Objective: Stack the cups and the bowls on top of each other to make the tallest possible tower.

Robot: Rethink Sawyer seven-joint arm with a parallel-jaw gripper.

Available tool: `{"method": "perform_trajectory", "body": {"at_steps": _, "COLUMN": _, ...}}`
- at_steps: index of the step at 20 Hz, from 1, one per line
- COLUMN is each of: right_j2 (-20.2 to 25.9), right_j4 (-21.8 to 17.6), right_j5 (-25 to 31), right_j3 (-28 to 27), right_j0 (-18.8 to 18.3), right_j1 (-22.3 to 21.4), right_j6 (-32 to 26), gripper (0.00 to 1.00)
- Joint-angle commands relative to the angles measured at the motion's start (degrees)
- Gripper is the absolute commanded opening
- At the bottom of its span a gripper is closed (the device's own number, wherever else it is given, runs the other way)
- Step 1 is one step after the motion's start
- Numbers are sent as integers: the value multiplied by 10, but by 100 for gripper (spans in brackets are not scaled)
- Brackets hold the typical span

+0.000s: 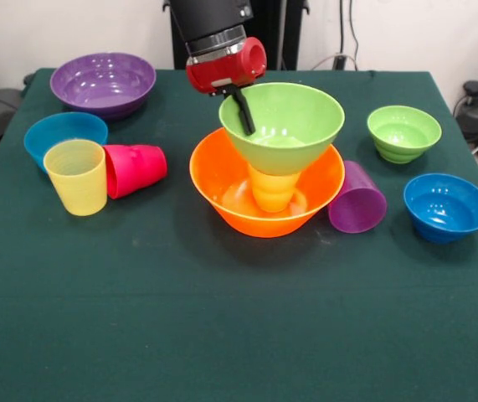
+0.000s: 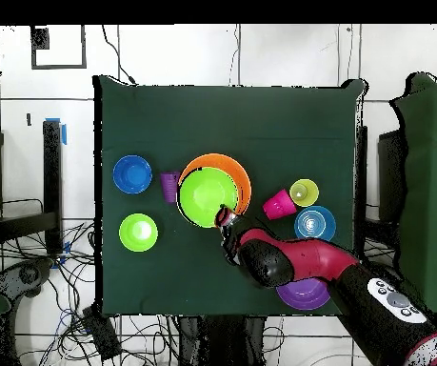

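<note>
The large orange bowl [image 1: 222, 180] stands mid-table with the yellow-orange cup [image 1: 274, 191] upright inside it. The large lime green bowl [image 1: 293, 117] sits upright on that cup; it also shows in the overhead view [image 2: 208, 193]. My gripper [image 1: 245, 126] is at this bowl's left rim, shut on it, with one black finger [image 1: 243, 113] against its inner wall; the overhead view shows the gripper [image 2: 226, 215] at the rim. The pale yellow cup [image 1: 76, 176] stands upright at the left. The red-pink cup [image 1: 134, 169] and the purple cup [image 1: 357, 199] lie on their sides.
The large purple bowl [image 1: 103, 82] is at the far left. A small blue bowl [image 1: 64, 134] sits behind the pale yellow cup. A small lime green bowl [image 1: 403, 131] and a second small blue bowl [image 1: 447, 206] stand at the right.
</note>
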Motion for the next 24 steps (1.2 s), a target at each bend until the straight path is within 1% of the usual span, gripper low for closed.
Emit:
{"method": "perform_trajectory", "body": {"at_steps": 1, "right_j2": -37, "right_j4": -43, "right_j5": -32, "right_j3": -30, "right_j0": 38, "right_j1": 36, "right_j6": 10, "gripper": 0}}
{"method": "perform_trajectory", "body": {"at_steps": 6, "right_j2": -38, "right_j4": -48, "right_j5": -34, "right_j3": -41, "right_j0": 32, "right_j1": 52, "right_j6": -3, "gripper": 0}}
{"method": "perform_trajectory", "body": {"at_steps": 12, "right_j2": -41, "right_j4": -47, "right_j5": -32, "right_j3": -42, "right_j0": 31, "right_j1": 52, "right_j6": -8, "gripper": 0}}
{"method": "perform_trajectory", "body": {"at_steps": 23, "right_j2": -68, "right_j4": -45, "right_j5": -43, "right_j3": -44, "right_j0": 53, "right_j1": 34, "right_j6": -5, "gripper": 0}}
{"method": "perform_trajectory", "body": {"at_steps": 24, "right_j2": -82, "right_j4": -47, "right_j5": -62, "right_j3": -47, "right_j0": 64, "right_j1": 30, "right_j6": -3, "gripper": 100}}
